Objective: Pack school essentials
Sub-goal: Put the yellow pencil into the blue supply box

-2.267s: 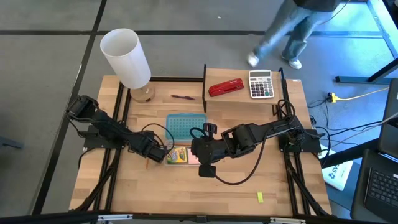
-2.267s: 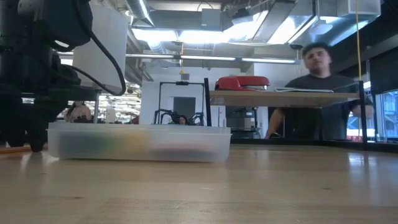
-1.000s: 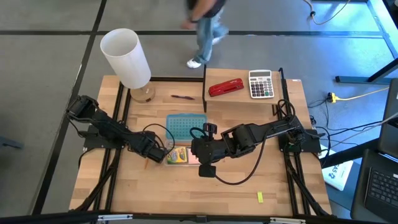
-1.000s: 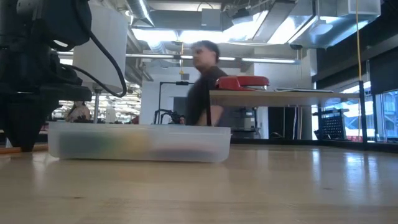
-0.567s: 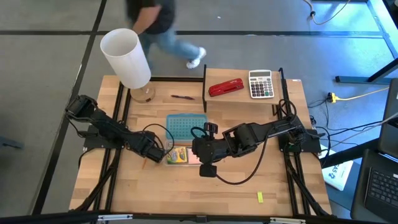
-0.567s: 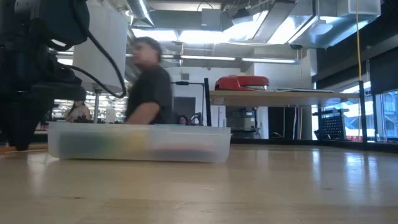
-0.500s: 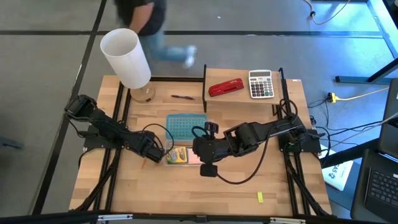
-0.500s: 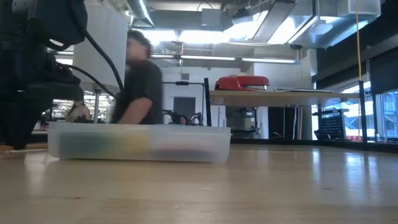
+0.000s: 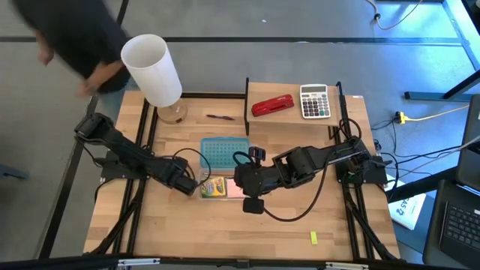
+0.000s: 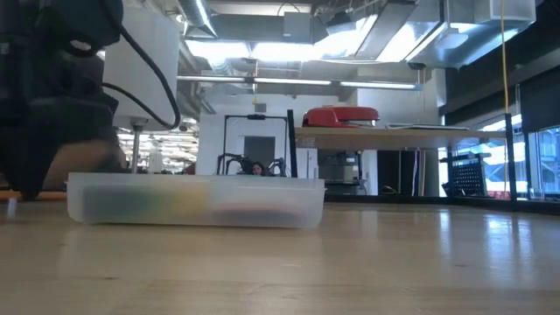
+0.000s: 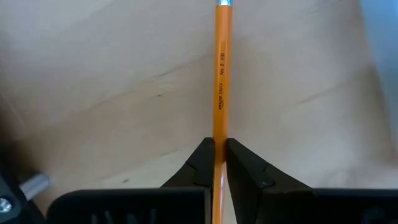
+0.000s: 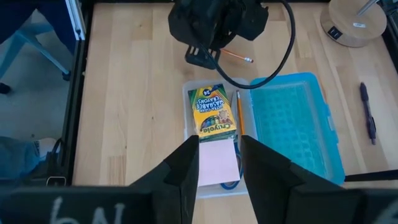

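Note:
A clear plastic box [image 9: 217, 187] sits mid-table and holds a green-yellow crayon box [image 12: 212, 112], a pink sticky-note pad [image 12: 217, 165] and an orange pencil [image 12: 238, 115]. Its blue lid [image 9: 224, 152] lies just beyond it. My left gripper [image 9: 185, 185] stands left of the box, pointing down, shut on a second orange pencil [image 11: 221, 81]. My right gripper [image 12: 217, 146] hovers high over the box, open with nothing between its fingers. A thin dark pen [image 9: 220, 117] lies near the far edge. A tiny yellow block [image 9: 314, 238] lies at the near right. My left gripper pinches the pencil's shaft [image 11: 219, 134] between its two fingertips, well back from the metal-ferrule end [image 11: 222, 5]. The fingers come from above, pointing down, and lie across the pencil. It lies level over the wood; whether it touches the table I cannot tell.
A raised shelf at the far right carries a red stapler [image 9: 271, 106] and a grey calculator [image 9: 315, 101]. A white-shaded lamp [image 9: 152, 69] stands at the far left corner. A person moves past the table's far left corner. Bare wood lies along the near edge.
My left gripper has rolled a little about its downward-pointing line, the pencil turning with it. The person behind the far edge has walked from the middle toward the left.

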Tool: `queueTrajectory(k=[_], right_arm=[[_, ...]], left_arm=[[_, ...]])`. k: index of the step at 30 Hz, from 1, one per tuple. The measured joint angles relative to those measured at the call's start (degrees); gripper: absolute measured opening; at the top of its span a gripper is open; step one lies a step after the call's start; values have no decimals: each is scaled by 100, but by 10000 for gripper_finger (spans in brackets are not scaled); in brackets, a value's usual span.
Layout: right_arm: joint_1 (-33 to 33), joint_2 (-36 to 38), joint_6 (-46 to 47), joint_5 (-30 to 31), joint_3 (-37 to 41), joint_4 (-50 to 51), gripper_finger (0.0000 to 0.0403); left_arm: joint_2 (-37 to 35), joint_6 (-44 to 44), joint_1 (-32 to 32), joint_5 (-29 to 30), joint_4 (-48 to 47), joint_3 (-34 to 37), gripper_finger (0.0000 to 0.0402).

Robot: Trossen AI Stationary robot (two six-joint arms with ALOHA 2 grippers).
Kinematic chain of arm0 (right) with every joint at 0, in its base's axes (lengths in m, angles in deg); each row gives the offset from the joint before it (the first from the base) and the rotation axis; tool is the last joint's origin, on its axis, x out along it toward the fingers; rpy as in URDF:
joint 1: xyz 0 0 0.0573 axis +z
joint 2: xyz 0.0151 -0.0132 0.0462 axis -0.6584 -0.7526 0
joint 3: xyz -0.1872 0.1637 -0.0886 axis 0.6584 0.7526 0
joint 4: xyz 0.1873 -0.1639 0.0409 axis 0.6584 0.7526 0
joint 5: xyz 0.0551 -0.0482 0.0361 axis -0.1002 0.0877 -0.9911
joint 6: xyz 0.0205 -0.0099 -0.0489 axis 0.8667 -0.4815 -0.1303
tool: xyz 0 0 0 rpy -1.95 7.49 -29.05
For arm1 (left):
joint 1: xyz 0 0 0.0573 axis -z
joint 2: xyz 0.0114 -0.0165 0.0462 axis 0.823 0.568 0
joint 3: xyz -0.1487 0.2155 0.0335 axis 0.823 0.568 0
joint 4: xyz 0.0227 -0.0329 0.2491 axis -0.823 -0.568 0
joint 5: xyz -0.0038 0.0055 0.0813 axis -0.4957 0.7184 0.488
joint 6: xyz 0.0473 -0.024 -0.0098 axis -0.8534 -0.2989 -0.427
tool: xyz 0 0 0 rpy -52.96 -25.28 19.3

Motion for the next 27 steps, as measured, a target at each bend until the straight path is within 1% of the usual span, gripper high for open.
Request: queueTrajectory(k=[10, 19, 27], right_arm=[[4, 0, 7, -158, 0, 82, 120], [7, 11, 153, -214, 0, 95, 120], [7, 79, 304, -256, -4, 78, 120]], left_arm=[[-651, -846, 96, 168, -261, -2, 20], [-1179, -2085, 96, 181, -300, -2, 20], [-1390, -3644, 96, 181, -272, -7, 20]])
